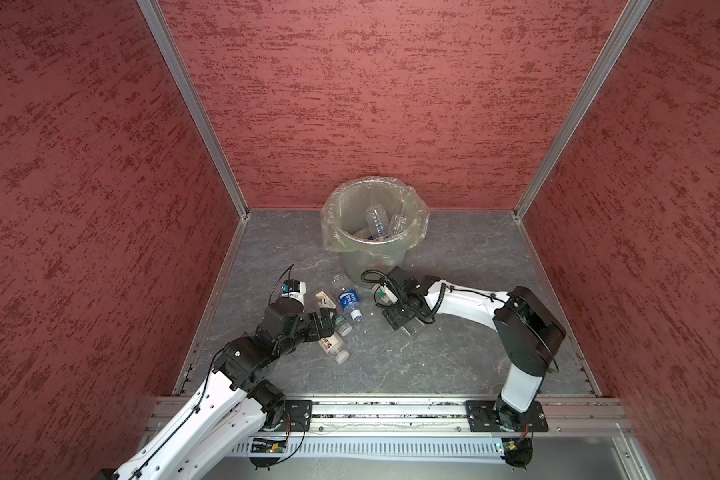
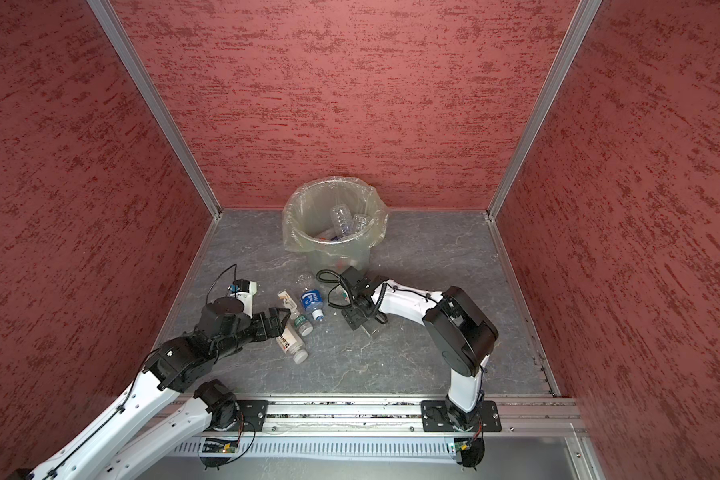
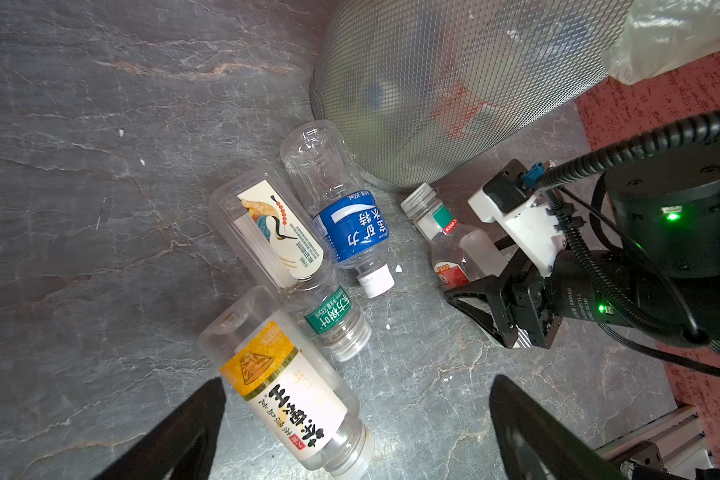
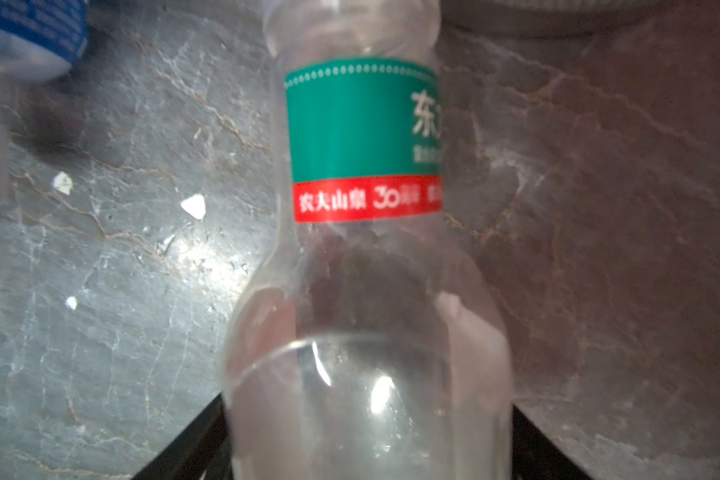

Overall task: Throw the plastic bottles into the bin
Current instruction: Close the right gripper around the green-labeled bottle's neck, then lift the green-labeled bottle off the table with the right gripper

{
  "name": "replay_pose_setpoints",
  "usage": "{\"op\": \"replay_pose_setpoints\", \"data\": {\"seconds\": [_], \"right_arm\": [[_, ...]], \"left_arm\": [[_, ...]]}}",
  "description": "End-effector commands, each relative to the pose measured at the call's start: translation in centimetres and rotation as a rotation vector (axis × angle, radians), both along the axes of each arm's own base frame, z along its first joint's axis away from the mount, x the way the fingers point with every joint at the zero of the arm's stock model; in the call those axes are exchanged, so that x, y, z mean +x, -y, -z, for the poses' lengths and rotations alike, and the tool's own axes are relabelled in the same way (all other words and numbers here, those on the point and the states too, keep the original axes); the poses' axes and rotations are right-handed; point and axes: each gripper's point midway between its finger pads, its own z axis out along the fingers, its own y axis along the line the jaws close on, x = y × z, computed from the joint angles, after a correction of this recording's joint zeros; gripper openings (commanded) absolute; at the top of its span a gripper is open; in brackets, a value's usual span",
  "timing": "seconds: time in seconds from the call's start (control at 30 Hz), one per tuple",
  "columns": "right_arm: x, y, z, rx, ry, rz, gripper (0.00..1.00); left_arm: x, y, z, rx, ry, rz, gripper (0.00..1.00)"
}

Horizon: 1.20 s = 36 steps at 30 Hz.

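The bin (image 1: 362,266), grey-green with a clear bag over its rim, stands at the back and holds several clear bottles (image 1: 377,222). On the floor in front of it lie a blue-labelled bottle (image 1: 348,300), a crane-picture bottle (image 3: 267,224), a green-labelled bottle (image 3: 329,316) and a yellow-and-white-labelled bottle (image 3: 283,390). My left gripper (image 3: 358,415) hangs open over the yellow-labelled one, which lies near one finger. My right gripper (image 4: 366,415) is shut on a clear bottle with a green and red label (image 4: 362,124), beside the bin's base; its fingers press both sides.
Red textured walls close in the grey stone floor (image 1: 454,332) on three sides. An aluminium rail (image 1: 391,411) carrying both arm bases runs along the front. Small white crumbs (image 4: 194,205) lie on the floor near the bottles.
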Motion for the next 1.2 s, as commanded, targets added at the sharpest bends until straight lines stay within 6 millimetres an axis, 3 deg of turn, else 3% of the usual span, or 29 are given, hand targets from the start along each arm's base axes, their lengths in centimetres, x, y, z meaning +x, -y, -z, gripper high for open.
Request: {"op": "replay_pose_setpoints", "data": {"seconds": [0.0, 0.27, 0.43, 0.83, 0.97, 1.17], "right_arm": [[0.2, -0.6, 0.1, -0.014, -0.009, -0.025, 0.81], [-0.6, 0.3, 1.6, -0.07, -0.038, -0.034, 0.79], [-1.1, 1.2, 1.5, -0.109, -0.043, -0.026, 0.76], [-1.3, 1.0, 2.6, -0.13, -0.083, -0.041, 0.74], [-1.2, 0.8, 2.4, -0.125, -0.081, -0.043, 0.7], [-1.1, 0.9, 2.0, -0.125, -0.07, -0.04, 0.55]], "left_arm": [[0.3, 0.2, -0.8, -0.017, 0.027, 0.005, 0.99], [0.2, 0.0, -0.7, -0.01, 0.023, 0.003, 0.99], [0.2, 0.1, -0.4, -0.012, 0.016, 0.003, 0.99], [0.2, 0.2, -0.3, -0.016, 0.014, 0.007, 0.99], [0.0, 0.0, -0.3, -0.015, 0.014, 0.006, 0.99], [-0.1, 0.0, -0.3, -0.016, 0.014, 0.005, 1.0]]}}
